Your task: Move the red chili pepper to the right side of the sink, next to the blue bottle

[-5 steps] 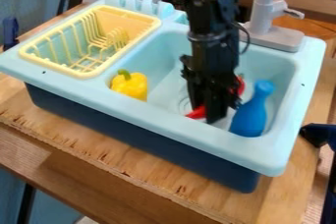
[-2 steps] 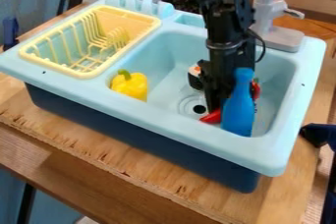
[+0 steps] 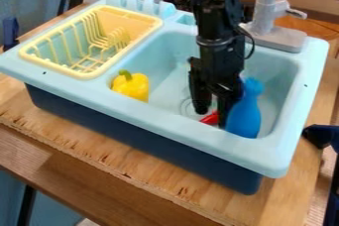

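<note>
Fingers (image 3: 226,102) apart beside the blue bottle (image 3: 244,116)

The gripper (image 3: 212,116) hangs in the toy sink (image 3: 92,89), near the bottle; whether they touch, I cannot tell. By the fingertips, just beside the bottle's base, a red thing (image 3: 210,118) shows partly. Well left of the bottle lies a yellow pepper (image 3: 131,86), with a yellow rack (image 3: 156,23) beyond; behind the bottle stands a grey faucet (image 3: 277,38)

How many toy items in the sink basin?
3 visible: yellow pepper at picture left, blue bottle-shaped toy toward picture right, red piece by the jaws, partly hidden. More could be behind the arm.
</note>
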Controlling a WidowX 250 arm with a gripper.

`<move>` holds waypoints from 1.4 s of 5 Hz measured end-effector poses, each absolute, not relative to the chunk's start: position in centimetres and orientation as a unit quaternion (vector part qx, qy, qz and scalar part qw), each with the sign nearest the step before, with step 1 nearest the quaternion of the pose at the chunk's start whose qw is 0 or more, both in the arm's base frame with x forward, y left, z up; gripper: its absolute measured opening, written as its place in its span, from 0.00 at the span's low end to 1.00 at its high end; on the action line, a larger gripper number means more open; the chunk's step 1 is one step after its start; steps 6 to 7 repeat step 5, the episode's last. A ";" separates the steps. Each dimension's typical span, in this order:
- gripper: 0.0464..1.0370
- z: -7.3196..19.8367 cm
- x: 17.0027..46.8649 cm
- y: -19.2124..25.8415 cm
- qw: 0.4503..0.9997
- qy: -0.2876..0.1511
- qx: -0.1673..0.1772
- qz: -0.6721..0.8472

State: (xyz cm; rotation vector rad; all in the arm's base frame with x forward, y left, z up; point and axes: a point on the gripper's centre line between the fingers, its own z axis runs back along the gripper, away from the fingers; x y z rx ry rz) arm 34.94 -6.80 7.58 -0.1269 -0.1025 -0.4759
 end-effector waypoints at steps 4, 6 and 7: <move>0.96 17.4 33.8 -4.3 0.972 -0.153 -0.063 -0.164; 0.96 21.0 30.7 -0.3 0.988 -0.143 -0.042 -0.039; 0.96 21.0 30.7 -0.3 0.988 -0.143 -0.042 -0.039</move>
